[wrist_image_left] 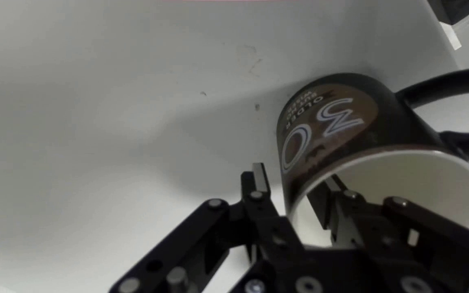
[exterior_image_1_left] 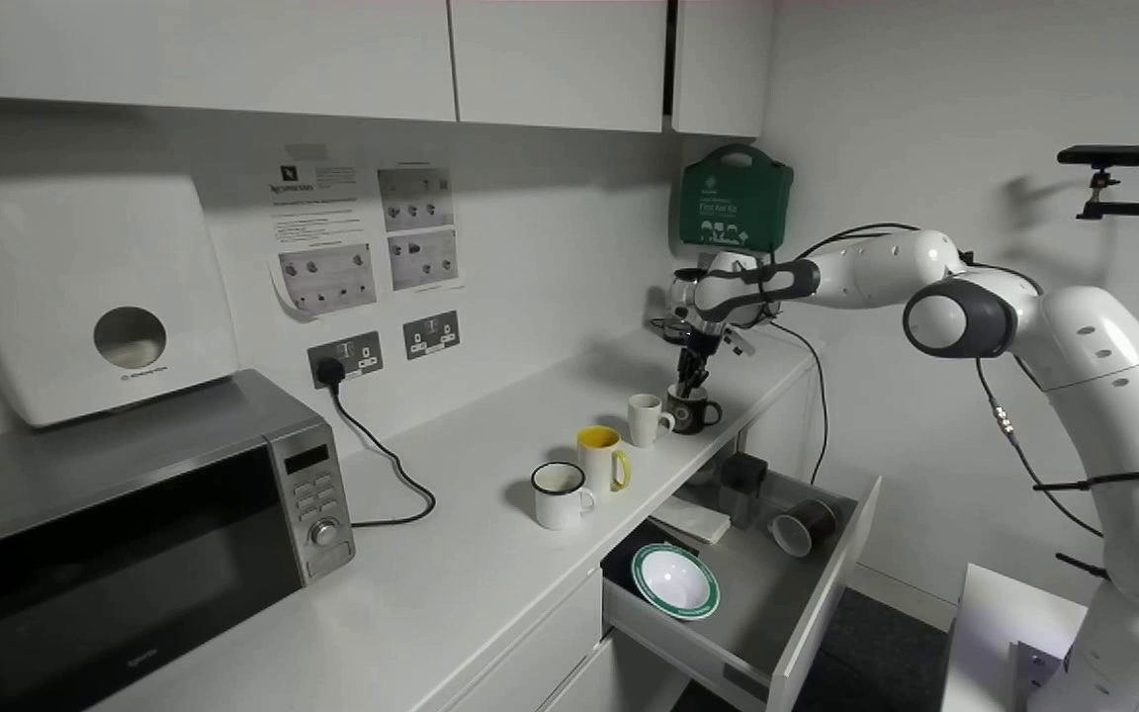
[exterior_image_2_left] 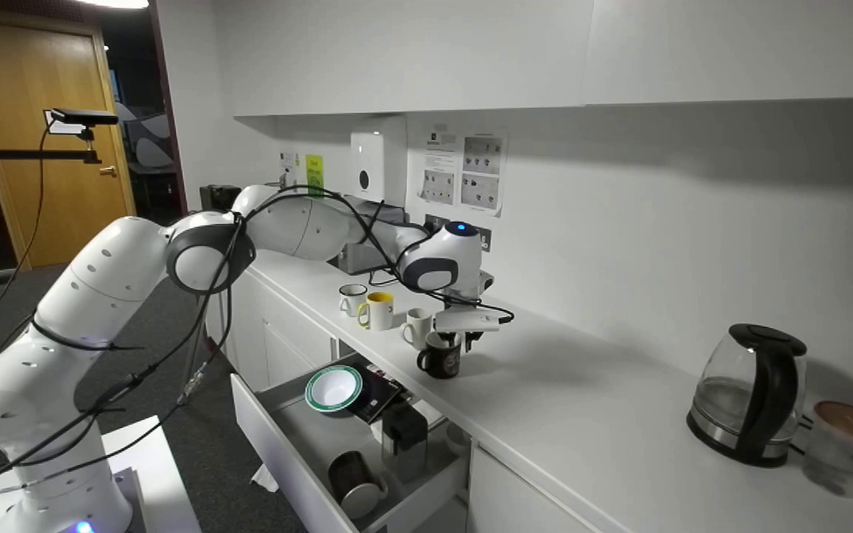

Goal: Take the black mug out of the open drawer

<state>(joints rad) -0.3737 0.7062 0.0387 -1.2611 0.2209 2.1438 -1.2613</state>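
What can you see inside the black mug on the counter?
One of the jaws is inside the black mug; some pale inner wall shows. Its bottom is hidden from view.

Black mug stands upright on the counter, handle toward the front edge. Gripper points down, tips at the mug's mouth. White mug, yellow-lined mug and black-rimmed mug stand upright in a row toward the microwave. Drawer below stands open; inside, a bowl and a dark cup, the latter on its side. First-aid kit sits against the wall.
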